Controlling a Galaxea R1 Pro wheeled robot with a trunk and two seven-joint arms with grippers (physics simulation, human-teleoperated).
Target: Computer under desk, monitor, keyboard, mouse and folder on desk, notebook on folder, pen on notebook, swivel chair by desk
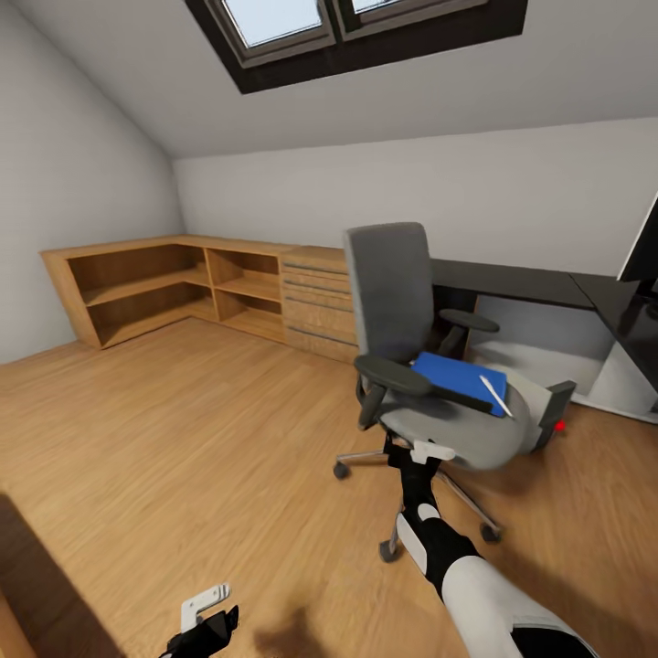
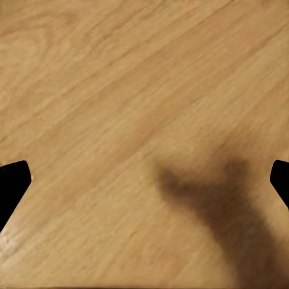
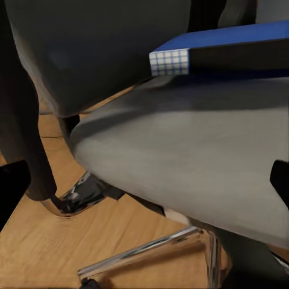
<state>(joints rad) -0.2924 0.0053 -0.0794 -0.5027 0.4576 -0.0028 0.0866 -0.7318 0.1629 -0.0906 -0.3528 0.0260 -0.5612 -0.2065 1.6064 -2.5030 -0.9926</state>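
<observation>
Here the right pincer (image 1: 431, 450), spread, neared the grey fabric swivel chair (image 1: 457, 429); nudging its front edge could shed the white pen (image 1: 494, 395) off the blue folder (image 1: 460, 379).

This is an attic room in a home, set up as a study: pale walls (image 1: 82, 164) meet a sloped ceiling (image 1: 429, 100) with a dark-framed skylight (image 1: 356, 27), over a light wood floor (image 1: 183, 439). A low wooden shelf unit (image 1: 174, 288) with a drawer chest (image 1: 315, 306) lines the far corner. Beside it stands a black worktop (image 1: 521, 279), with a grey swivel chair (image 1: 411, 356) in front.
</observation>
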